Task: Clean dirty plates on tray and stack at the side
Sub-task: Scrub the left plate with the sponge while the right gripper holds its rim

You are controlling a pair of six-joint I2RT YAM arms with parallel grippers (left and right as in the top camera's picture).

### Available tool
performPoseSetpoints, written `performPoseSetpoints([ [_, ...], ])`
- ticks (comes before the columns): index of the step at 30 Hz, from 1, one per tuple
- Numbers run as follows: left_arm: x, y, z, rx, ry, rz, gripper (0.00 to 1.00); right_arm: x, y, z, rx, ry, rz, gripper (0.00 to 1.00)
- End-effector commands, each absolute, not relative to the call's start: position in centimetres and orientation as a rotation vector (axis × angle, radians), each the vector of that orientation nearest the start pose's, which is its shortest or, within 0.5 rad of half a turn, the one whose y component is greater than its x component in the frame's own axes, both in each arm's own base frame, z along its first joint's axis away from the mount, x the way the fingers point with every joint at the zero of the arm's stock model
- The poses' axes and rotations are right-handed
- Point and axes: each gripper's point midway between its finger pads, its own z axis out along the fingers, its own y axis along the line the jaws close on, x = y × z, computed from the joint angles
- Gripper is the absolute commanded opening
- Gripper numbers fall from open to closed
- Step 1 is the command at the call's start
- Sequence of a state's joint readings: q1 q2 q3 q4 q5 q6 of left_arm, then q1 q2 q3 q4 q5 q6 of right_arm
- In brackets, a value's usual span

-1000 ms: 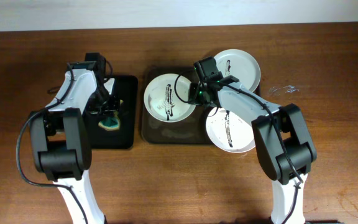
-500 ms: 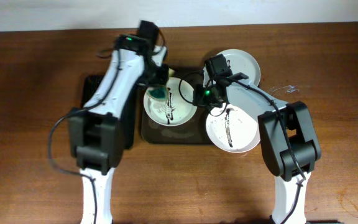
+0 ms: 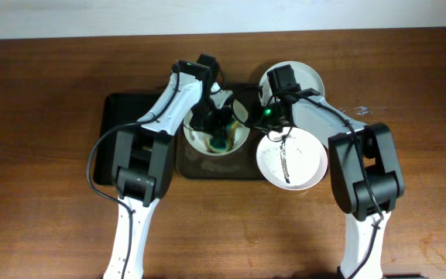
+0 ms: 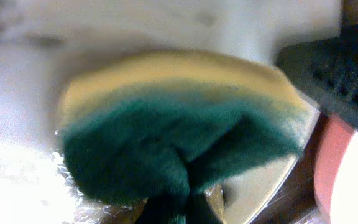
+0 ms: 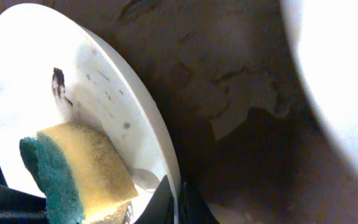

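Note:
The brown tray [image 3: 207, 165] holds one white plate [image 3: 197, 136]. My left gripper [image 3: 220, 138] is shut on a yellow and green sponge [image 3: 222, 142] and presses it onto this plate. In the left wrist view the sponge [image 4: 173, 118] fills the frame above the gripper [image 4: 179, 210]. My right gripper [image 3: 263, 118] is shut on the plate's right rim and holds it tilted; its wrist view shows the gripper [image 5: 176, 202], the plate [image 5: 55, 56], a dark spot [image 5: 58, 81] and the sponge [image 5: 86, 168]. A second plate [image 3: 289, 159] with a dark streak lies front right. A third [image 3: 304, 77] lies behind.
A smaller black tray [image 3: 130, 124] lies left of the brown tray. Both arms cross over the brown tray's back half. The two other plates overlap the brown tray's right edge. Bare wooden table [image 3: 45, 155] lies around them.
My left arm has carried the sponge from the black tray to the plate and wiped across it toward the front right. The plate's dark streak is mostly gone. The right gripper has kept its hold.

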State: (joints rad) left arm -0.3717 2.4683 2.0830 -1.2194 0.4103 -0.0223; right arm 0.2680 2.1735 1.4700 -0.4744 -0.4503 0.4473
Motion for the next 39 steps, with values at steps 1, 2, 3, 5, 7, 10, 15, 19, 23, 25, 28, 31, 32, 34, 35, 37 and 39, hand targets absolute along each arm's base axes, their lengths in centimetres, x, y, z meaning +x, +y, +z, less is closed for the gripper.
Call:
performPoseSetpoints([
  [1, 47.5, -18.9, -1.3, 0.035, 3.013, -0.054, 0.00, 44.1, 20.1, -0.6, 0.155, 2.861, 0.816, 0.04],
  [2, 49.3, -18.3, -0.7, 0.024, 2.936, 0.017, 0.00, 44.0, 20.1, -0.6, 0.155, 2.862, 0.815, 0.04],
  [3, 50.9, -17.4, -0.2, 0.006, 2.856, 0.100, 0.00, 44.1, 20.0, -0.6, 0.154, 2.862, 0.811, 0.04],
  [5, 52.4, -15.4, 0.6, -0.026, 2.759, 0.277, 0.00, 44.1, 19.9, -0.7, 0.157, 2.862, 0.800, 0.04],
  [7, 51.4, -14.7, 0.4, 0.065, 2.804, 0.339, 0.00, 44.0, 19.8, -0.8, 0.160, 2.866, 0.787, 0.04],
  [10, 42.5, -20.0, -0.9, 0.667, 3.133, -0.239, 0.00, 43.3, 19.6, -1.0, 0.173, 2.899, 0.782, 0.04],
  [15, 39.3, -22.5, 0.2, 0.914, 3.144, -0.362, 0.00, 42.9, 20.6, -0.8, 0.146, 2.905, 0.820, 0.04],
  [19, 48.7, -22.3, 0.5, 0.826, 2.802, -0.041, 0.00, 42.8, 20.8, -0.8, 0.139, 2.906, 0.819, 0.04],
  [23, 52.3, -16.6, 2.1, 0.454, 2.713, 0.448, 0.00, 42.8, 20.7, -0.9, 0.141, 2.906, 0.808, 0.04],
  [25, 49.5, -17.7, 0.9, 0.568, 2.838, 0.316, 0.00, 42.8, 20.7, -0.9, 0.141, 2.907, 0.809, 0.04],
  [28, 42.6, -21.5, 0.0, 1.186, 2.927, -0.148, 0.00, 42.7, 20.9, -0.8, 0.139, 2.910, 0.828, 0.04],
  [31, 41.1, -22.2, 0.0, 1.567, 2.781, -0.147, 0.00, 42.6, 21.0, -0.7, 0.137, 2.910, 0.842, 0.04],
  [32, 41.5, -22.7, 0.2, 1.582, 2.746, -0.132, 0.00, 42.6, 21.0, -0.7, 0.136, 2.910, 0.847, 0.04],
  [34, 44.6, -23.0, 1.7, 1.303, 2.769, -0.120, 0.00, 42.5, 21.0, -0.7, 0.137, 2.914, 0.845, 0.04],
  [35, 47.2, -22.6, 3.0, 1.056, 2.787, -0.106, 0.00, 42.5, 21.0, -0.7, 0.138, 2.914, 0.845, 0.04],
  [37, 51.7, -21.7, 5.2, 0.528, 2.779, -0.174, 0.00, 42.5, 21.0, -0.7, 0.137, 2.914, 0.845, 0.04],
  [39, 53.7, -21.4, 5.6, -0.041, 2.780, -0.287, 0.00, 42.5, 21.0, -0.7, 0.138, 2.913, 0.844, 0.04],
])
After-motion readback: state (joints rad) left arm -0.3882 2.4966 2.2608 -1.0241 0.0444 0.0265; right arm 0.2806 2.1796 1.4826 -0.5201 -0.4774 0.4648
